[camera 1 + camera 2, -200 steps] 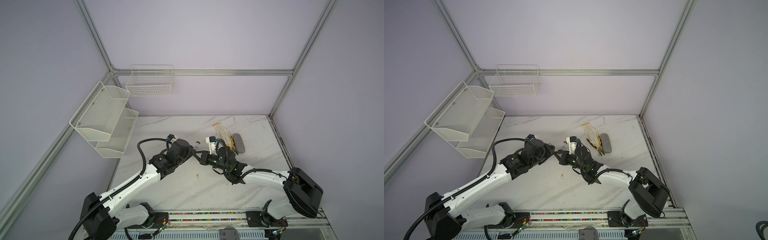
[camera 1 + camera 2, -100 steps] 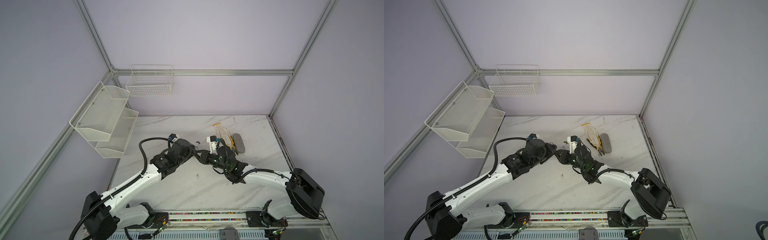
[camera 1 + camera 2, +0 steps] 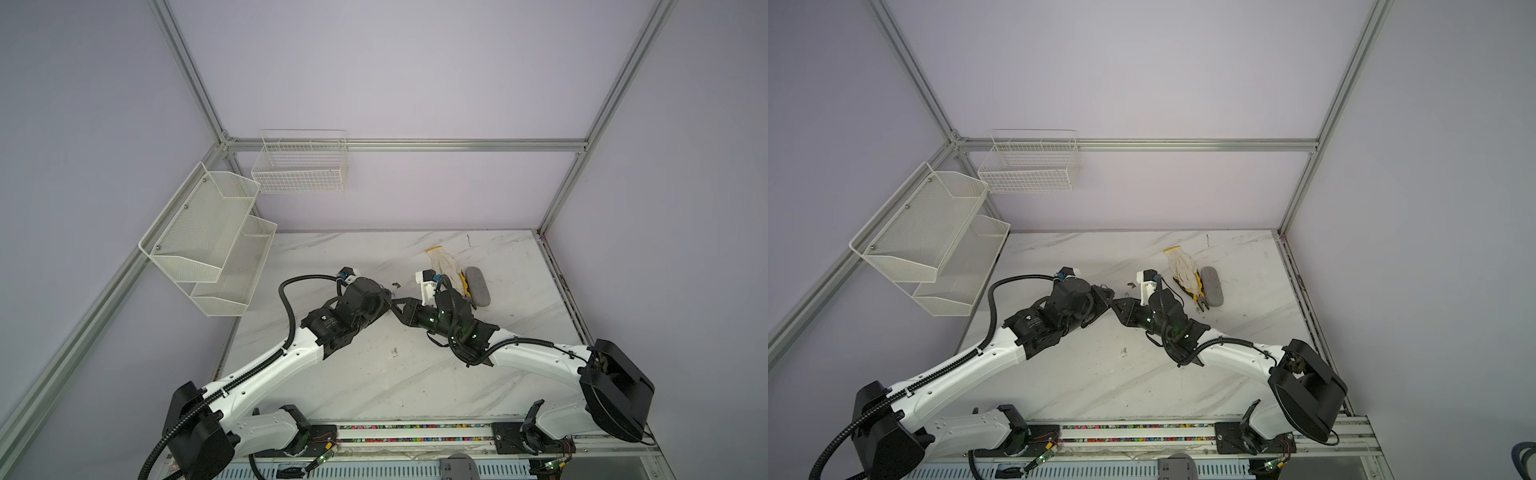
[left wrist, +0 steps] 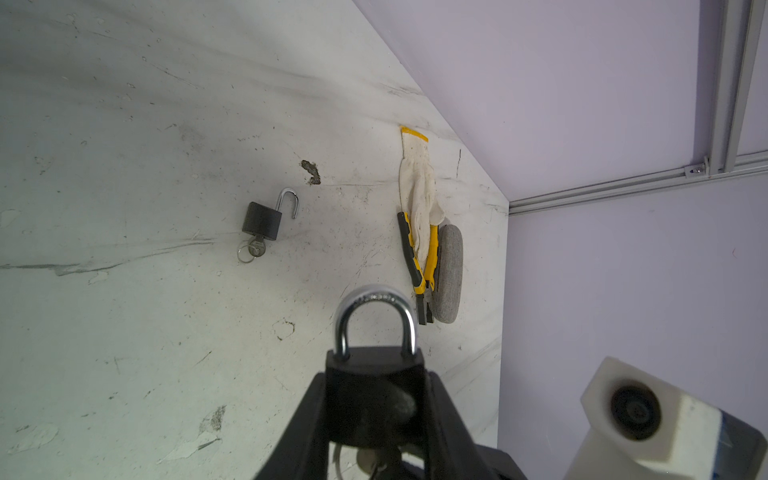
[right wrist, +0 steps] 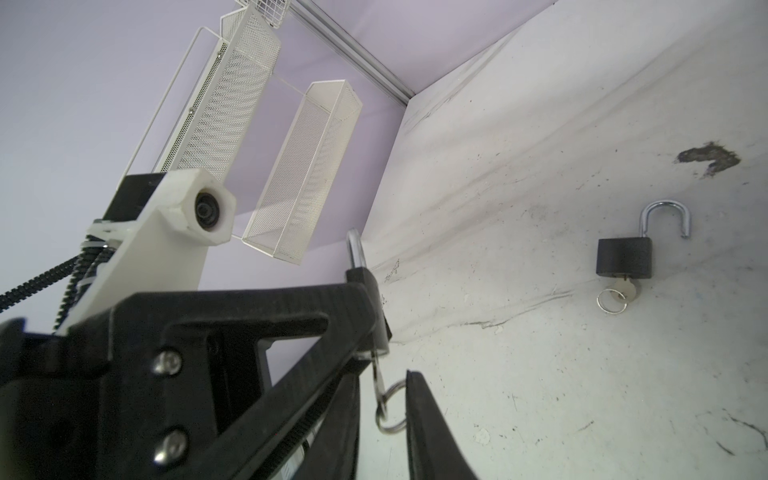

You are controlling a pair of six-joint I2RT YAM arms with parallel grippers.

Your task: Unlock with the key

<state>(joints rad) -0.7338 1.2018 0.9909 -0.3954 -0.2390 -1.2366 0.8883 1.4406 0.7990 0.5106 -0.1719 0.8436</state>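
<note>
My left gripper (image 4: pixel 374 384) is shut on the black body of a padlock (image 4: pixel 374 368), and the padlock's silver shackle (image 4: pixel 376 303) is closed. A key (image 5: pixel 377 374) hangs from the padlock's underside with a ring (image 5: pixel 390 411) on it. My right gripper (image 5: pixel 384 388) is open, one finger on each side of the key, with a gap showing on both sides. In both top views the two grippers (image 3: pixel 390 302) (image 3: pixel 1116 306) meet tip to tip above the middle of the table.
A second black padlock (image 4: pixel 262 218) (image 5: pixel 623 257) lies on the table, shackle open and key in it. Behind the right arm lie a white glove (image 3: pixel 444 266), yellow pliers (image 4: pixel 432 257) and a grey oblong case (image 3: pixel 477 286). White mesh shelves (image 3: pixel 208 237) and a wire basket (image 3: pixel 299 166) hang on the left and back walls.
Both arms have crept a little to the right, and the two gripper tips are about as close as before. The padlock stays in my left gripper.
</note>
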